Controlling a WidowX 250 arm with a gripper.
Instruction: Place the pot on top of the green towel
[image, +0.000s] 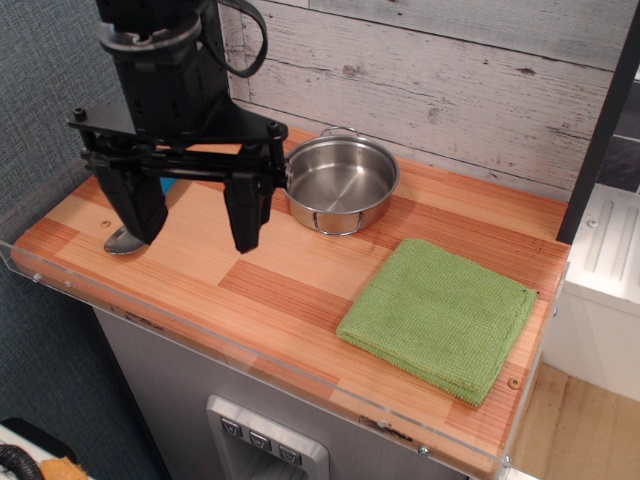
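Observation:
The pot (340, 183) is a small shiny steel pot with thin loop handles. It stands upright and empty on the wooden tabletop near the back wall. The green towel (440, 316) lies flat and folded at the front right, apart from the pot. My gripper (195, 222) is black, hangs over the left part of the table, and is open wide with nothing between its fingers. Its right finger (245, 210) is just left of the pot's rim, not touching it.
A metal spoon (125, 240) with a blue handle lies behind my left finger, mostly hidden. A clear plastic lip (250, 350) runs along the table's front and left edges. A whitewashed plank wall (450, 80) stands behind.

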